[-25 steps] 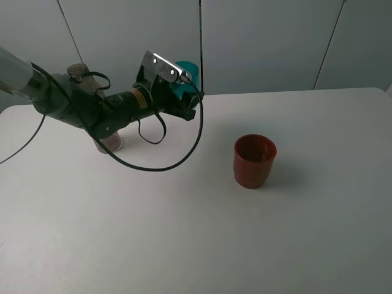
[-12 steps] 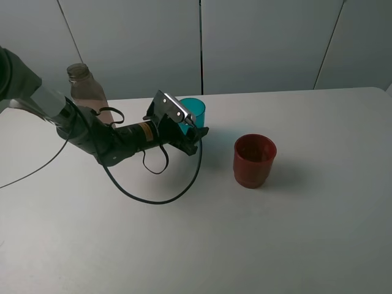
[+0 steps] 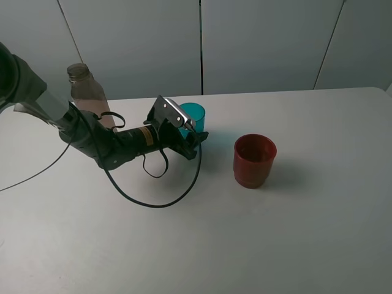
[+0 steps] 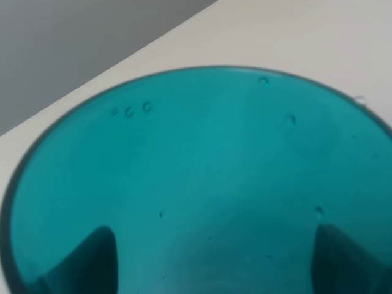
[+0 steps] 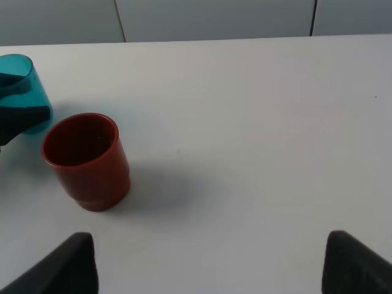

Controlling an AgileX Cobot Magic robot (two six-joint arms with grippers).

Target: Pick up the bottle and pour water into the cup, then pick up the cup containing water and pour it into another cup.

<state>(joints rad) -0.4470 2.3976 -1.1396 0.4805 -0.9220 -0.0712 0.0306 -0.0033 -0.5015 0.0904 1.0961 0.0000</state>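
Cup (image 3: 194, 114), teal tumbler, now lower at frame centre-left, pinched by left gripper (image 3: 191, 130); bottle (image 3: 86, 93) upper left uncovered, red cup (image 3: 254, 160) right, apart. Carry toward pouring underway. Right gripper (image 5: 208, 260) fingers spread, empty.

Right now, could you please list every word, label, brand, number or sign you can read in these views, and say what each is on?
No readable text in any view.
Left arm: a small yellowish label on the wrist section, too small and blurred to read.
Bottle: no label showing.
Teal cup: only droplets inside, no print.
Red cup: plain.
Table: plain.
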